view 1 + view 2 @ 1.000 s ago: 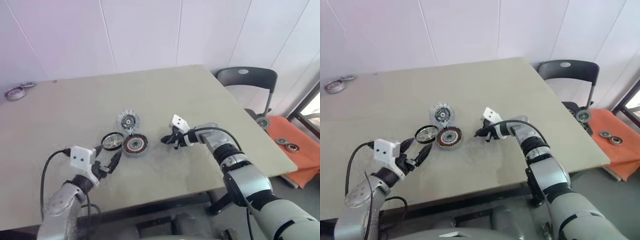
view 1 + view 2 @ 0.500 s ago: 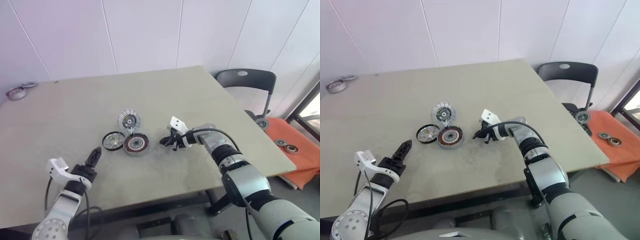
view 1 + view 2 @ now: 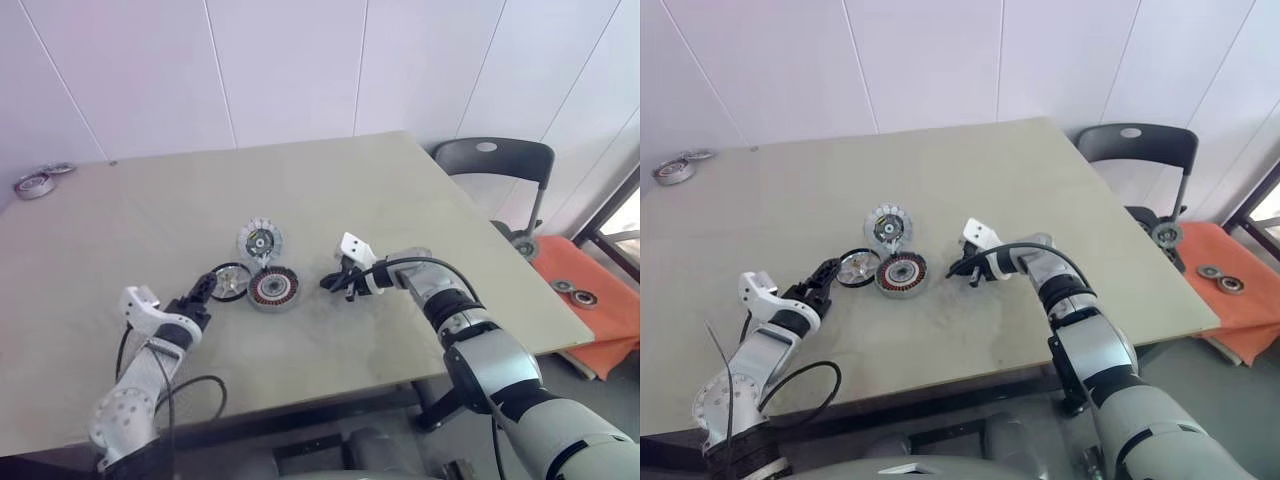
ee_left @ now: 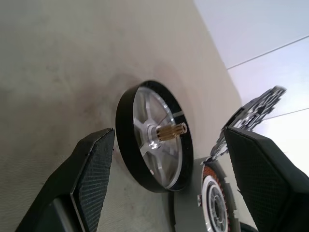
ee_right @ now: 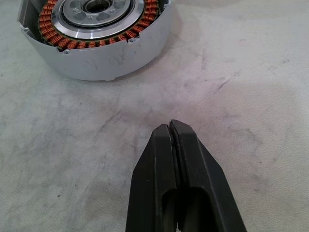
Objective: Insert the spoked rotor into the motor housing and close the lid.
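Left wrist view | spoked rotor: black rim, silver spokes | left tool wide apart, empty | right tool closed, empty

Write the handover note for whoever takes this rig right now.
Left claw: open, empty, aimed at the spoked rotor, with a finger on either side of it and no grip yet.
Right claw: shut, empty, low over the table just right of the motor housing.
Things: the rotor lies on the table against the housing's left side. A silvery finned disc, probably the lid, sits just behind the housing.
Done: nothing seated; the housing's windings are uncovered.
Left: grip the rotor, set it in the housing, close the lid.
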### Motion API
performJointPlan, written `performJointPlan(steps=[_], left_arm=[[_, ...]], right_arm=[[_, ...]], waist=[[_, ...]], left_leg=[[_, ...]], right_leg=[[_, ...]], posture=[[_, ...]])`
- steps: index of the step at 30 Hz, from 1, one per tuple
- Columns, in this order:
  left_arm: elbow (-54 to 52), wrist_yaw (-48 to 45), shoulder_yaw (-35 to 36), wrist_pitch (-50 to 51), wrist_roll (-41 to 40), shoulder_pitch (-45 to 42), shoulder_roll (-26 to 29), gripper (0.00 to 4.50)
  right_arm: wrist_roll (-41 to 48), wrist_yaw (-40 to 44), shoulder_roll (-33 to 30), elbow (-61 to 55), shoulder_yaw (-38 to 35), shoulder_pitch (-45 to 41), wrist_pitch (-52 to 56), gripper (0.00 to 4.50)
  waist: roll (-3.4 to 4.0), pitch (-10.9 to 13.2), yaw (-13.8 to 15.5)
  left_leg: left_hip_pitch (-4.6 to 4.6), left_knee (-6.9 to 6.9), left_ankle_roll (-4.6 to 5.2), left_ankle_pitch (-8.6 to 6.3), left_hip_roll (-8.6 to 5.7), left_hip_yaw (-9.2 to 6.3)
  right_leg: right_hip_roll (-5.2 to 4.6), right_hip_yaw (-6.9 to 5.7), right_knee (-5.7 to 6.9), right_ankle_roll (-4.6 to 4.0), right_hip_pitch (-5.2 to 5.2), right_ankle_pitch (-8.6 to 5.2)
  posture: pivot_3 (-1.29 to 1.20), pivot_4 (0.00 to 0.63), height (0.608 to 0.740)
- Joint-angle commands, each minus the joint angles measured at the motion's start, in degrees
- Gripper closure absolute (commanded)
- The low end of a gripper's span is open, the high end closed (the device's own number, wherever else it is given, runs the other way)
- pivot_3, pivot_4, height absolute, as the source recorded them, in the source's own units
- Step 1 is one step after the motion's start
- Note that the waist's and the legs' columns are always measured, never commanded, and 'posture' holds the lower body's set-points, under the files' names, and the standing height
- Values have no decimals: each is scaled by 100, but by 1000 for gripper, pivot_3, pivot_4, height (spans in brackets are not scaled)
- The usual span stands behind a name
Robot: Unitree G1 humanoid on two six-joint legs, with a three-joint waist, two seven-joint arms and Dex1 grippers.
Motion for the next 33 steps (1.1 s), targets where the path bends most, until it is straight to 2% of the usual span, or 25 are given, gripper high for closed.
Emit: performJointPlan(steps=[1,12,15,18,33], left_arm=[[-51,40,-166,-66,-76,-81,101,641],[94,91,-267,-191,56,115,273,641],[85,84,-288,-238,58,161,283,1223],[87,88,-303,-283,34,192,304,2188],[465,45,-437,-501,127,-2,272,2188]], right_arm=[[13,-46,-63,-141,-52,-56,-60,4500],[8,-102,-78,-141,-49,-43,-75,4500],[6,-107,-67,-130,-42,-50,-83,4500],[6,-110,-63,-115,-42,-64,-85,4500],[-6,-121,-64,-134,-27,-26,-99,4500]], waist=[[0,0,1],[0,0,-1],[0,0,-5],[0,0,-3],[1,1,-1]], left_leg=[[0,0,0,0,0,0],[0,-1,0,0,0,0],[1,-1,0,0,0,0],[0,-3,0,0,0,0],[0,-3,-1,0,0,0]], right_leg=[[0,0,0,0,0,0],[0,0,-1,-1,0,-1],[0,0,-1,-6,0,-4],[0,0,-4,-8,-1,-6],[0,0,-6,-13,-1,-9]], posture=[[0,0,740],[0,0,740],[0,0,740],[0,0,740],[0,0,740]])
